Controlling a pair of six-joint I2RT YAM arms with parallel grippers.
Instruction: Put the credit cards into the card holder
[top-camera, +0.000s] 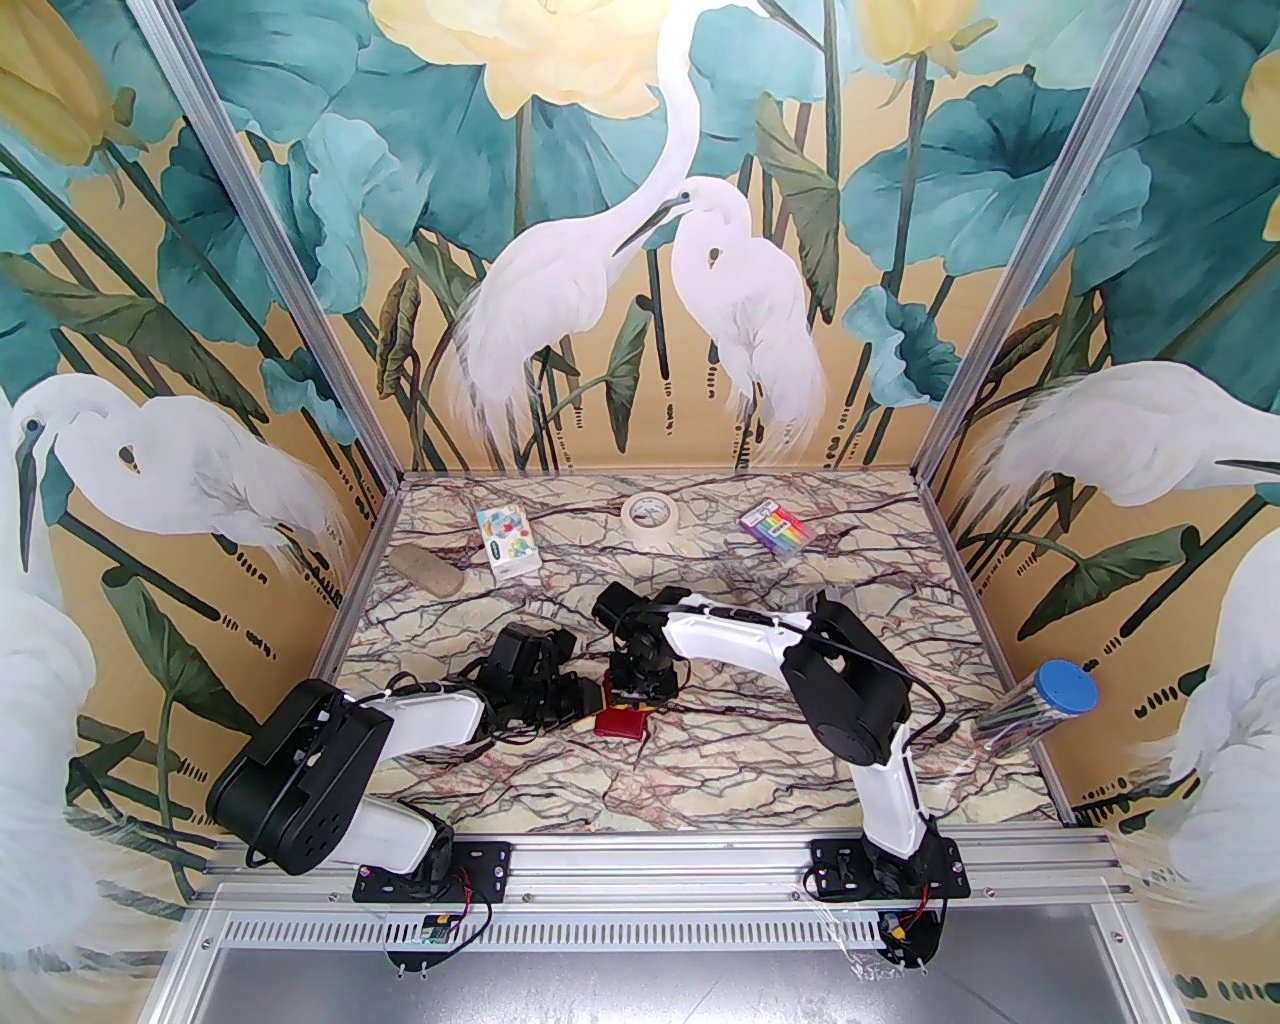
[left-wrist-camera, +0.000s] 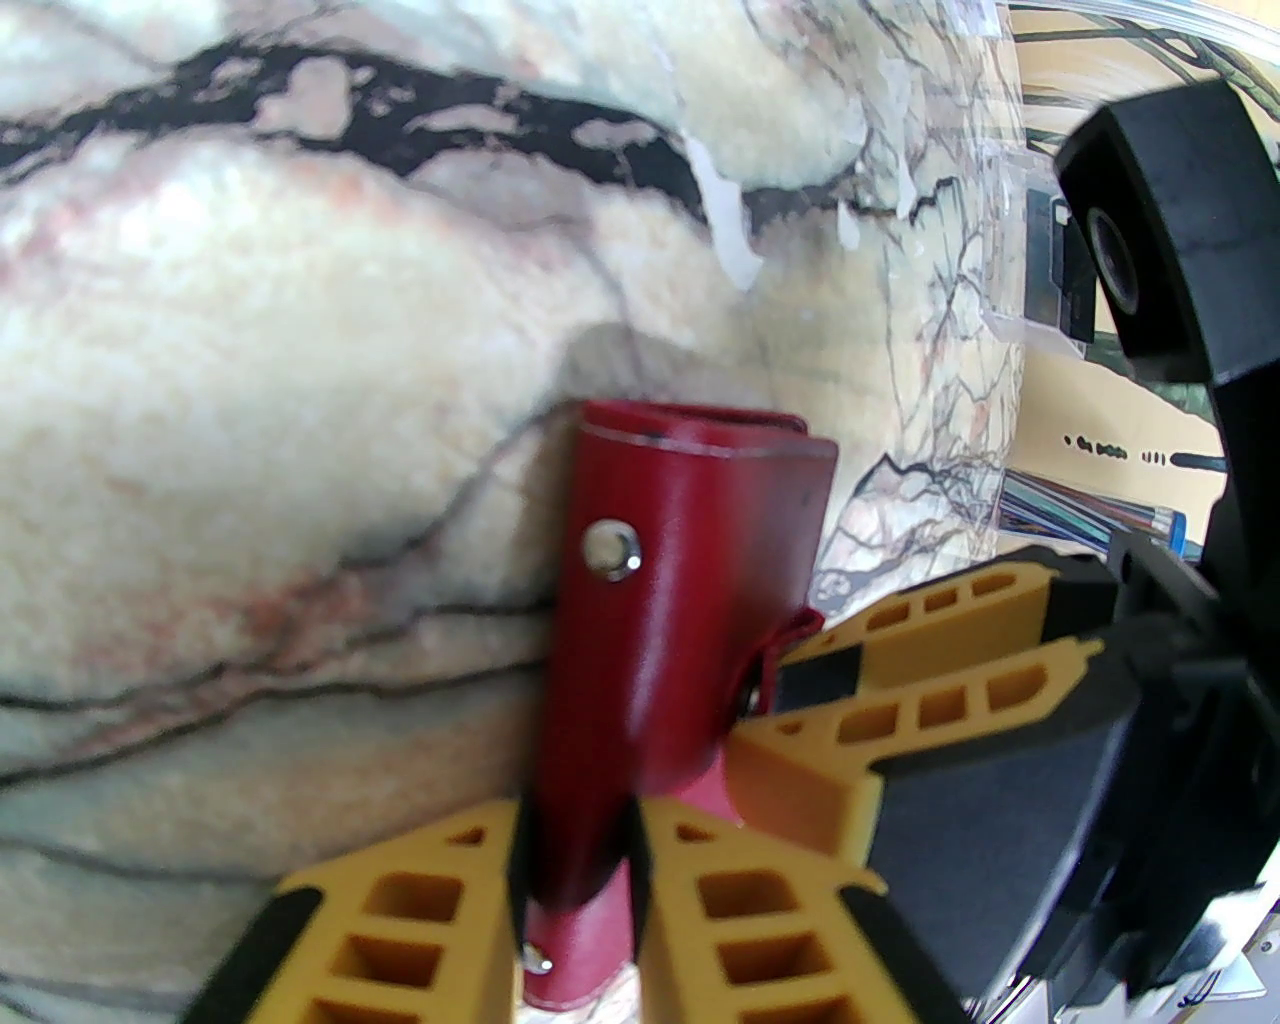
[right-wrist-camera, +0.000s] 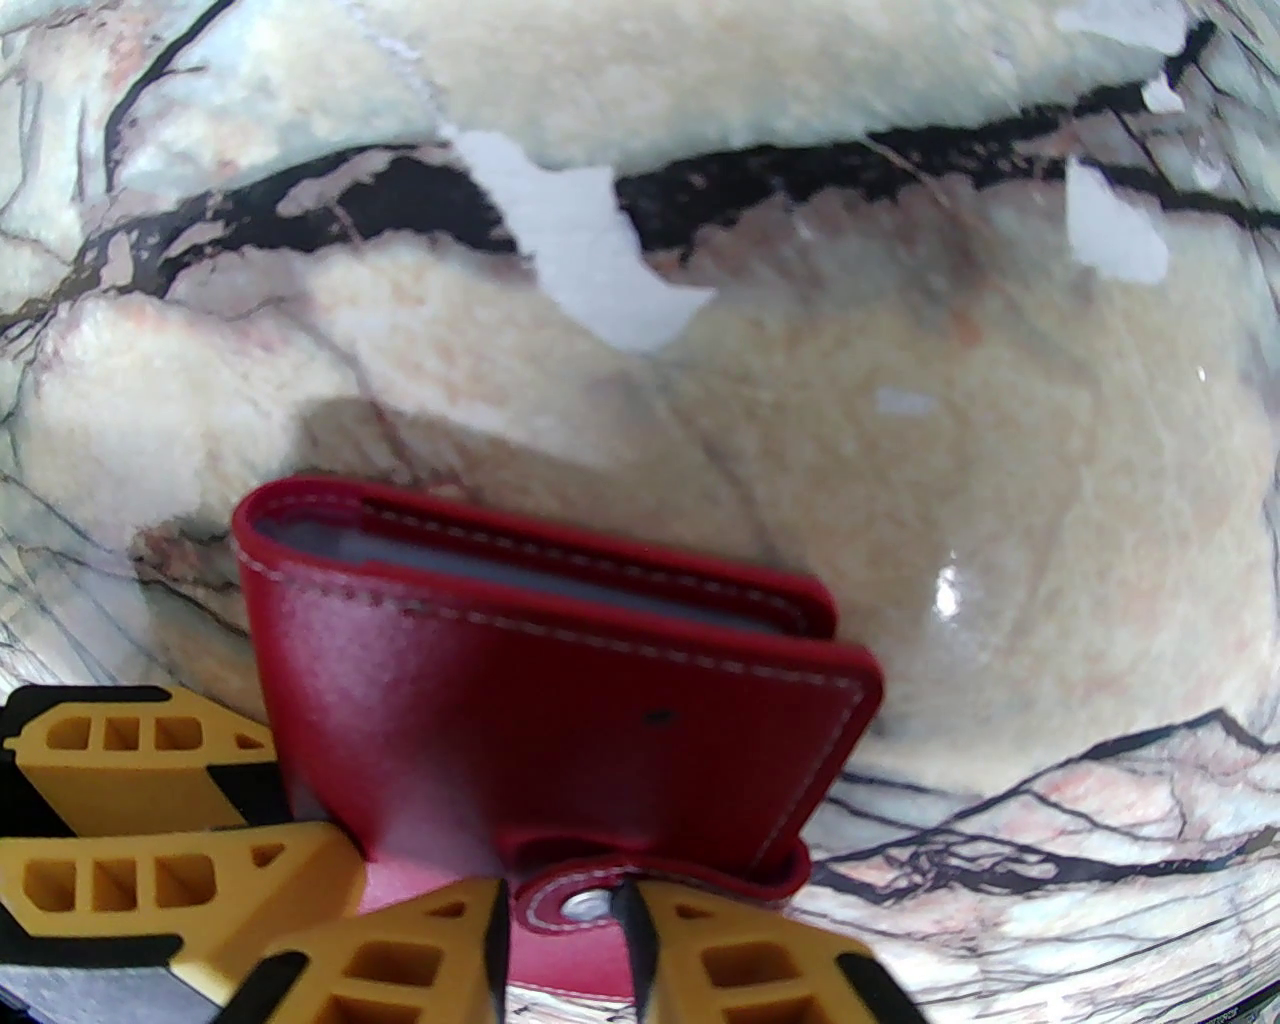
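The dark red card holder lies folded on the marble table near the middle, with both grippers meeting at it. My left gripper is shut on one end of the holder, its yellow fingers pressed against both sides. My right gripper is shut on the snap tab of the holder. A pale grey-blue edge, seemingly the credit cards, shows between the holder's two leaves. From above, the left gripper sits left of the holder and the right gripper just behind it.
Along the back of the table lie a white patterned box, a tape roll and a rainbow-striped packet. A beige lump rests at the left. A clear tube with a blue cap lies at the right edge.
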